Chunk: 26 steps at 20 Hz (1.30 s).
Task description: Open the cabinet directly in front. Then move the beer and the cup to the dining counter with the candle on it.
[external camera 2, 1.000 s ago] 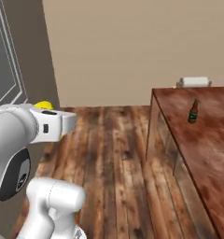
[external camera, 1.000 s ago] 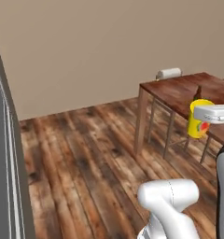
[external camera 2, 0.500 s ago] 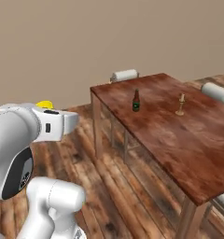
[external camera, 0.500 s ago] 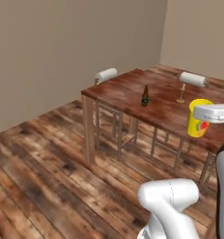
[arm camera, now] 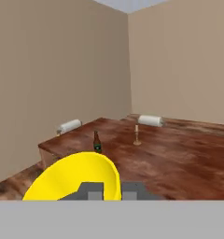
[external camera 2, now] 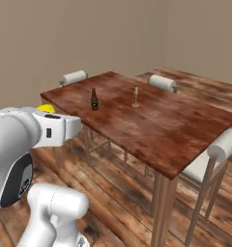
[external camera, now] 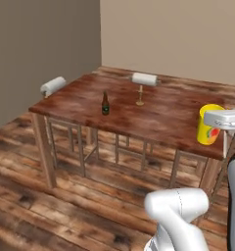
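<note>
My claw (arm camera: 112, 189) is clamped on one yellow cup (external camera: 209, 124), carried off the table's (external camera: 168, 122) near edge. On the table: one beer (external camera: 105, 104) (green label, text unreadable), one candle (external camera: 140, 95) beside it.

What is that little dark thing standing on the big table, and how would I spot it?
Look at the large reddish-brown dining counter in the corner of the room. Near its far end stands the beer, a small dark brown bottle with a slim neck. Beside it, apart, is the candle, which is pale and thinner on a brass holder.
</note>
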{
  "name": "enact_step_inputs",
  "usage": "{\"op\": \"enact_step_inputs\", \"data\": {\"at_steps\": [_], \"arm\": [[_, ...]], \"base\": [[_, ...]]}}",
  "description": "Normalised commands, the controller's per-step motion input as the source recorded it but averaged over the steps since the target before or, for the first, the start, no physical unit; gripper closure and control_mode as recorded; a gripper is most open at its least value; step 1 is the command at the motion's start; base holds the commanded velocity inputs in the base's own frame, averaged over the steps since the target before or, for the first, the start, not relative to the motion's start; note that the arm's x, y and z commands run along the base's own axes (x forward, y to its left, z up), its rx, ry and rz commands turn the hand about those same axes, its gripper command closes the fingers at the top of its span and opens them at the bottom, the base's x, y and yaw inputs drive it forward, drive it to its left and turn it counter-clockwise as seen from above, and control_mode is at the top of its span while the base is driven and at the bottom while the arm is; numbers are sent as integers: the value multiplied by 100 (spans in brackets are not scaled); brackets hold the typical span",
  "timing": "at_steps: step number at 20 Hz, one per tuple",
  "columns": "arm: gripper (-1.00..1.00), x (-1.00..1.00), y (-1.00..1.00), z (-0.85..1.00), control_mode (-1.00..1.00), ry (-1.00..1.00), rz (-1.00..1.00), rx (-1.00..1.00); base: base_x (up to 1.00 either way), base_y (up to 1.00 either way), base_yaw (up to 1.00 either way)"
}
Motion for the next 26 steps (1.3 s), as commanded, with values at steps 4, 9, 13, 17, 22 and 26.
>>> {"op": "enact_step_inputs", "data": {"at_steps": [4,9,13,17,22,26], "arm": [[100,0,0,0,100,0,0,0],[100,0,0,0,100,0,0,0],[100,0,0,0,100,0,0,0],[100,0,0,0,100,0,0,0],[100,0,0,0,100,0,0,0],[100,0,0,0,100,0,0,0]], "base": [[0,40,-48],[0,44,-36],[0,40,-33],[0,39,-38],[0,27,-46],[-1,19,-50]]}}
